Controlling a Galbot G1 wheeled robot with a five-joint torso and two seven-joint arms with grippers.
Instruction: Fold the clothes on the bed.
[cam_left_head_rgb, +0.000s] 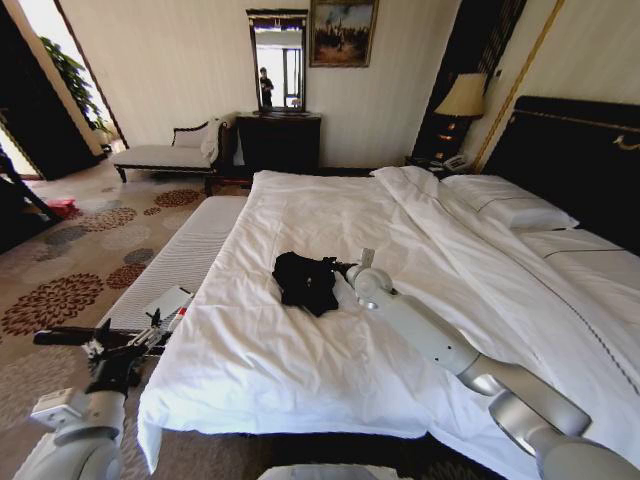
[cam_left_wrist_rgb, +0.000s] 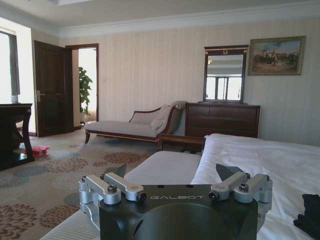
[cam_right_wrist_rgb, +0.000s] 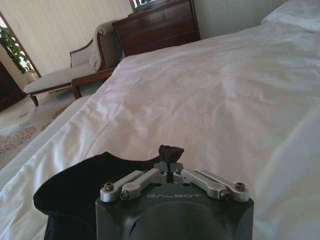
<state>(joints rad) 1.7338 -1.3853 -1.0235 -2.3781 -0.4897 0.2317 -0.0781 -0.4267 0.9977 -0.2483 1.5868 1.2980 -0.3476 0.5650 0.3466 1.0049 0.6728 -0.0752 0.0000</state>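
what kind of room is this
Most likely a hotel bedroom. A large bed made up in white bedding with a tall dark headboard, a chaise by the wall, a dark dresser under a mirror, and a bedside lamp all suggest it.

We see the black shirt (cam_left_head_rgb: 305, 281) lying crumpled in a small heap mid-bed (cam_left_head_rgb: 330, 220), on the white duvet.

T-shirt (cam_left_head_rgb: 305, 280) on bed (cam_left_head_rgb: 300, 370), apparently mid-bed
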